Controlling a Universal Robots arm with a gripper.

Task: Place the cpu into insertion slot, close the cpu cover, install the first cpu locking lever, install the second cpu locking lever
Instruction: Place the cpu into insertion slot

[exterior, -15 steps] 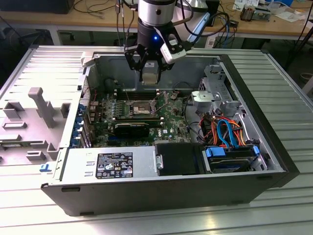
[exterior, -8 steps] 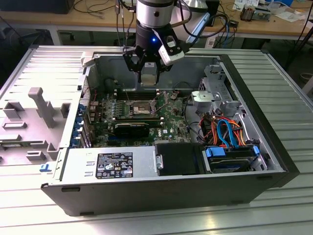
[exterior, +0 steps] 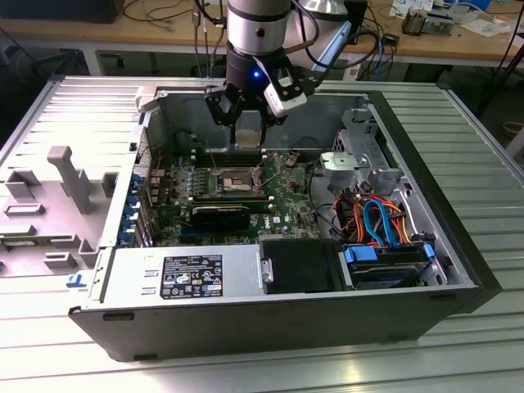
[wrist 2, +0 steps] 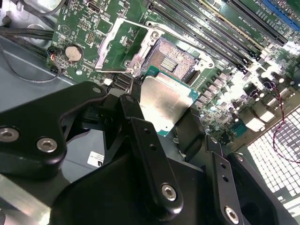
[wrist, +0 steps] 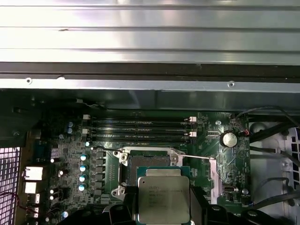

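Observation:
My gripper (exterior: 246, 129) hangs inside the open computer case, just above the motherboard, and is shut on the cpu (wrist 2: 164, 101). The cpu (wrist: 163, 199) is a flat square chip with a silver-grey top on a green edge, held level between the black fingers (wrist 2: 143, 140). The insertion slot (wrist 2: 174, 58) lies uncovered right beyond the chip, a dark square with a silver rim (wrist: 149, 163) (exterior: 236, 178). The cpu cover (wrist 2: 123, 44) is swung up and open beside the slot. A thin wire locking lever (wrist: 199, 157) stands raised along the slot's side.
Long black memory slots (wrist: 140, 129) run beside the socket. A black card (exterior: 221, 217), the power supply (exterior: 184, 274) and a drive bay with orange and blue cables (exterior: 377, 221) fill the case. A grey plastic parts holder lies at the exterior view's left.

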